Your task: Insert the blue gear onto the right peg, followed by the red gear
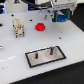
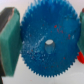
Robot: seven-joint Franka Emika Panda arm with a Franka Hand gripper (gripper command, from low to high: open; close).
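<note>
The blue gear point(image 2: 47, 42) fills the wrist view, flat between my two teal finger pads point(image 2: 10, 36), which touch its toothed rim on opposite sides. In the exterior view my gripper point(image 1: 61, 16) is at the far right of the table, shut on the blue gear point(image 1: 61, 19) just above the surface. The red gear point(image 1: 41, 26) lies on the white table to the exterior view's left of the gripper. The grey black-bordered plate point(image 1: 46, 59) lies nearer the front, with two dark pegs; the right peg point(image 1: 51, 50) stands bare, well away from the gripper.
A small beige block-like part point(image 1: 18, 27) stands on the table at the exterior view's left. The other peg point(image 1: 38, 54) stands on the plate's left side. The arm's body point(image 1: 52, 4) spans the back edge.
</note>
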